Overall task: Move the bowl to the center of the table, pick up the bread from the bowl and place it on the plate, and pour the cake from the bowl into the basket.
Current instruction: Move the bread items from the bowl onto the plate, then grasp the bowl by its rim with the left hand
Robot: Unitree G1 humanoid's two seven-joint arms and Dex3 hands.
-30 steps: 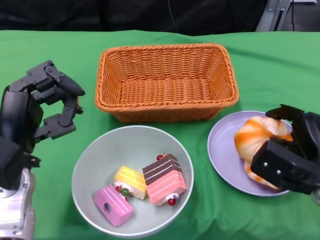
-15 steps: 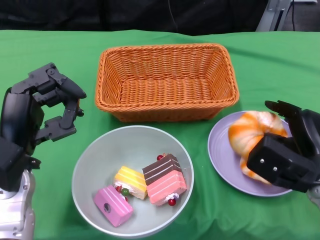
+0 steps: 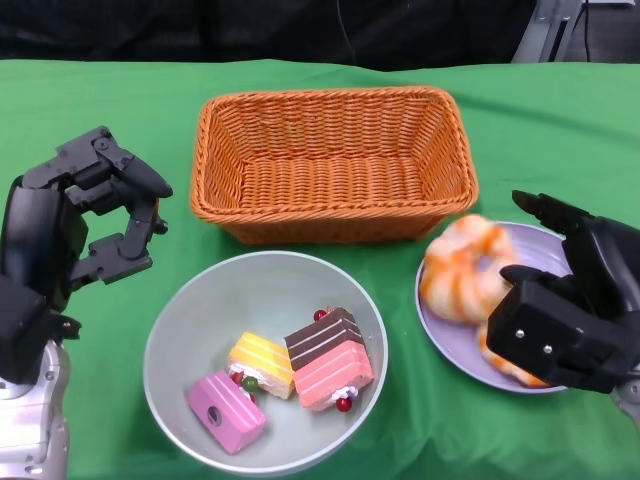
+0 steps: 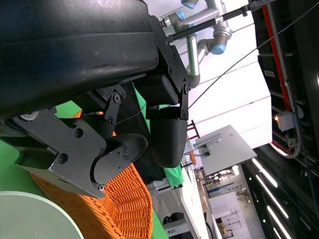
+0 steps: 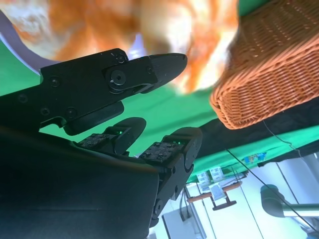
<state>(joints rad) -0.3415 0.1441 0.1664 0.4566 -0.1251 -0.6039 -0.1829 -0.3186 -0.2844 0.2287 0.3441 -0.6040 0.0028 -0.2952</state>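
Note:
The orange-and-white bread (image 3: 462, 270) lies on the purple plate (image 3: 440, 332), tipped toward the plate's left edge. My right hand (image 3: 565, 315) hovers over the plate's right half with its fingers spread, just off the bread. In the right wrist view the bread (image 5: 189, 35) is a blur beyond my fingers (image 5: 149, 69). The grey bowl (image 3: 170, 330) stands at the front centre and holds several cake pieces (image 3: 330, 358). My left hand (image 3: 85, 220) hangs empty to the left of the bowl, fingers curved and nearly closed. The orange wicker basket (image 3: 330, 160) stands behind the bowl.
Green cloth covers the table. The basket (image 5: 269, 64) is close to the plate's far left side. In the left wrist view the basket (image 4: 119, 209) and the bowl's rim (image 4: 30, 219) lie beyond my left hand (image 4: 124, 129). Lab equipment stands beyond the table.
My right hand has opened and let go of the bread, which has rolled left across the plate. The left hand has hardly moved.

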